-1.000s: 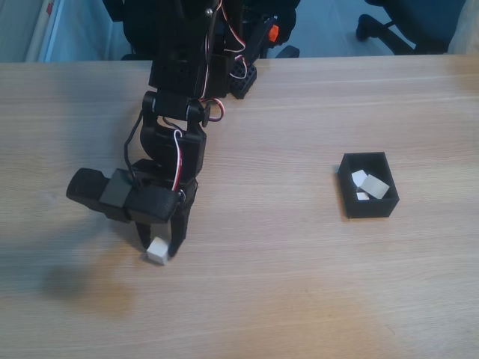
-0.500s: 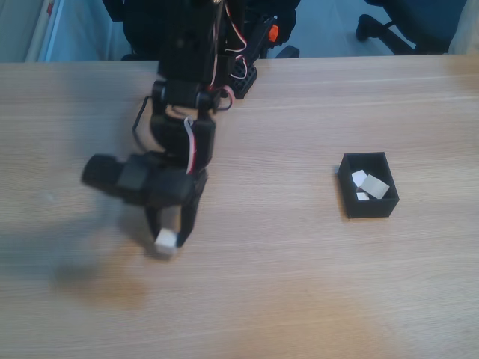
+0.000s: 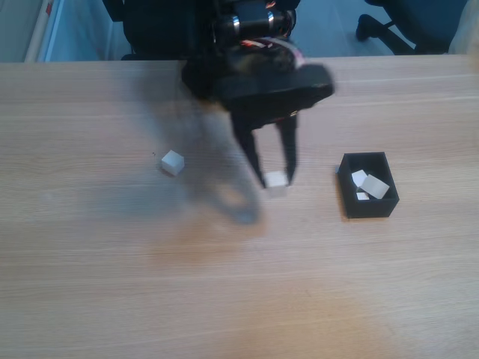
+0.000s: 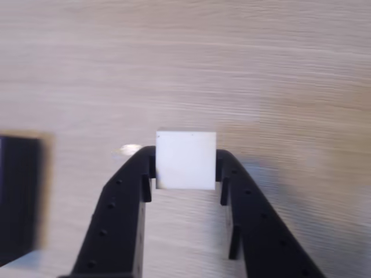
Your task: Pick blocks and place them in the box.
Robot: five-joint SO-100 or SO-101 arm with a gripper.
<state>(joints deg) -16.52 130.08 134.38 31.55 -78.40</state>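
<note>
White cube (image 3: 276, 179) hung pinched between the black fingers of the gripper (image 3: 275, 178) in the fixed view, carried above the wooden table (image 3: 239, 299) near its middle. The box (image 3: 369, 203) sat to the right of the gripper, nearer the table's right edge, its long axis running toward the far edge, with three white blocks (image 3: 370, 185) inside. Another block (image 3: 172, 162) lay loose on the table well to the left. The arm was blurred.

Seen from the wrist view, the gripper (image 4: 185, 174) was closed down to the cube's width, the fingers (image 4: 130, 191) pressing the cube (image 4: 185, 159) on two opposite sides, its faces square to them. A dark wall of the box (image 4: 17, 197) showed at the left edge, so the drop likely lay that way.
</note>
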